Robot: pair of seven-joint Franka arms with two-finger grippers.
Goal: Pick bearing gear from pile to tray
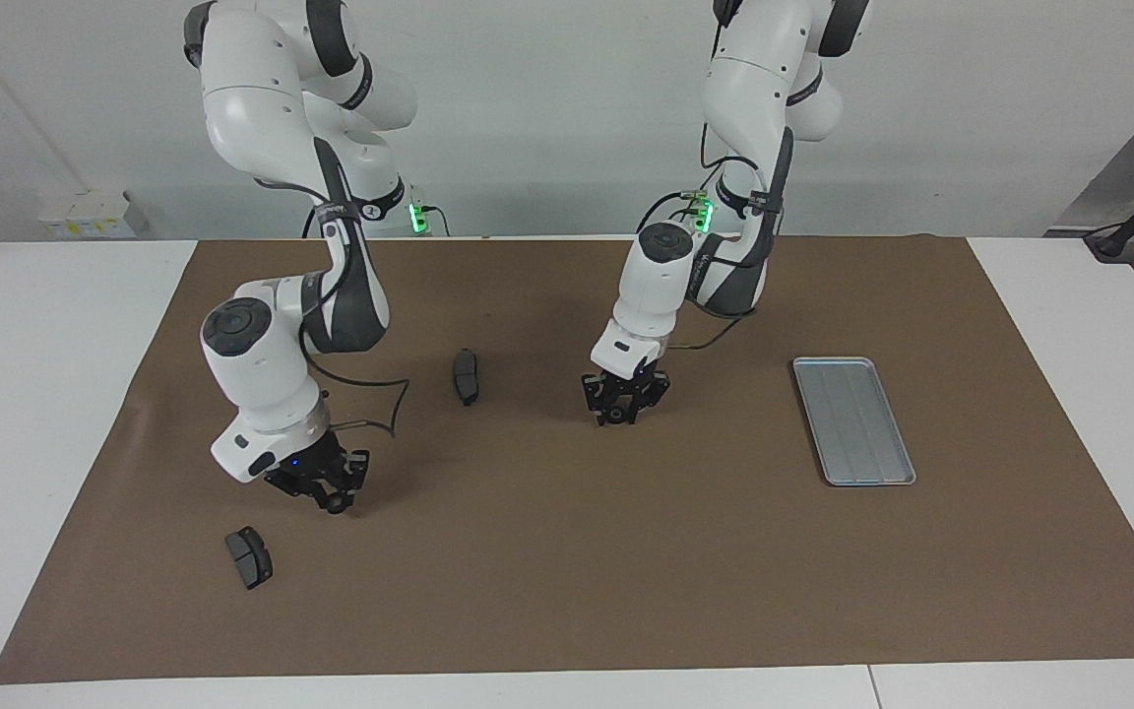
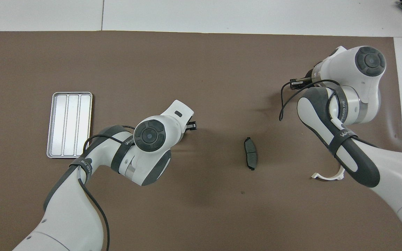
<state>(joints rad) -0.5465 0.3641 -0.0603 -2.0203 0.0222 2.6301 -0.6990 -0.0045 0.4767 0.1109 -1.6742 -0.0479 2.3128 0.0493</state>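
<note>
Two small black bearing gears show in the facing view. My left gripper (image 1: 617, 416) stands low on the brown mat at mid-table, fingers closing around one gear (image 1: 616, 420). My right gripper (image 1: 333, 500) is shut on the other gear (image 1: 336, 507), low over the mat toward the right arm's end. In the overhead view both gears are hidden under the arms; only a bit of each gripper shows. The silver tray (image 1: 853, 421) (image 2: 69, 124) lies bare toward the left arm's end.
One dark brake pad (image 1: 467, 376) (image 2: 250, 153) lies between the two grippers. Another brake pad (image 1: 249, 556) lies farther from the robots than the right gripper. A white half-ring bracket (image 2: 326, 176) peeks out under the right arm. A brown mat (image 1: 567, 571) covers the table.
</note>
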